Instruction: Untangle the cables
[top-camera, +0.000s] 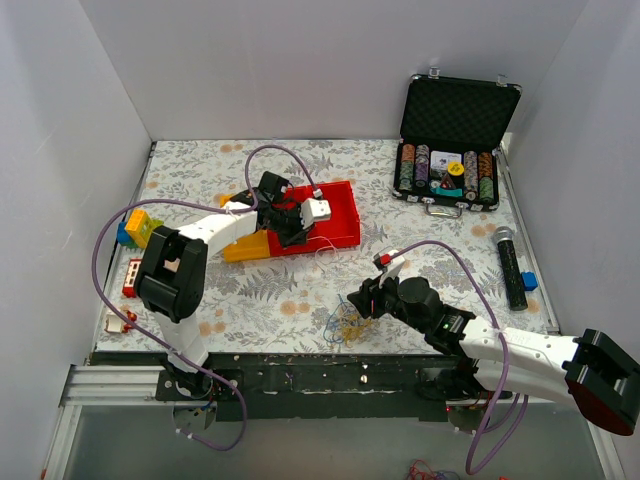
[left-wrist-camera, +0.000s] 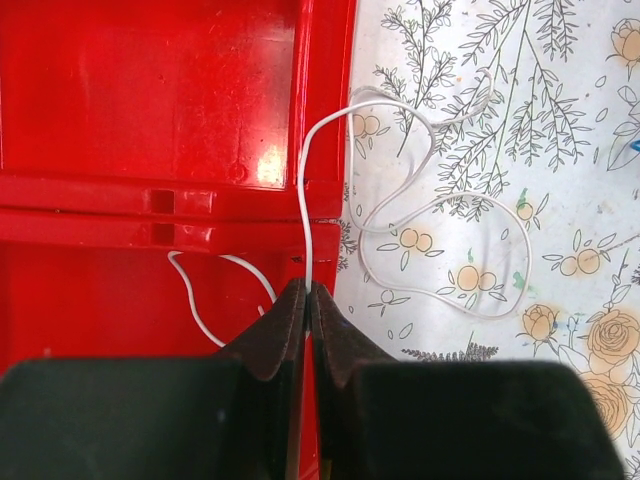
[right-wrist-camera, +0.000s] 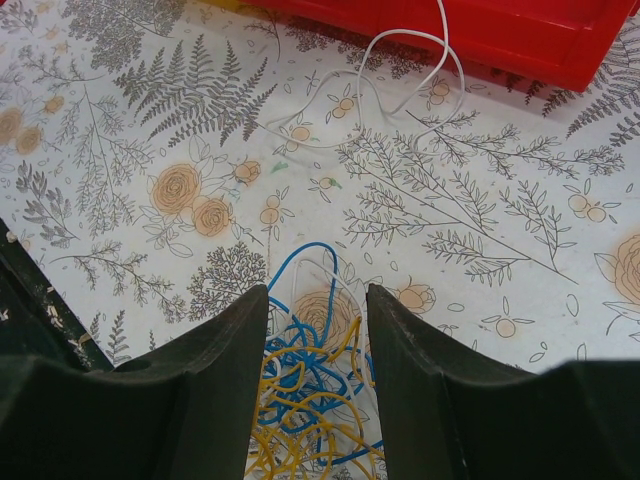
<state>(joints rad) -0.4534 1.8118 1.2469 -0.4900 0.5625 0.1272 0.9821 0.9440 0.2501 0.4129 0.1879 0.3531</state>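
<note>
Floral-print bench (top-camera: 300, 290): tangle of thin blue and yellow wires (right-wrist-camera: 300, 395) straddled by part-open right end effector (right-wrist-camera: 318, 295); left end effector (left-wrist-camera: 308, 290) clamped on thin white wire (left-wrist-camera: 303, 200).

Robot lab: white-walled test booth (top-camera: 300, 70)

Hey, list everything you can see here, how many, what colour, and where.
red tray: one, red, centre of table
white wire: one, white, looping out over the tray's edge
wire bundle: one, blue and yellow, near edge
chip case: one, black, open, far right corner
microphone: one, black, right side
toy blocks: a few, yellow, blue, green, left side
left gripper: one, black, shut on the white wire
right gripper: one, black, open, astride the wire bundle
</note>
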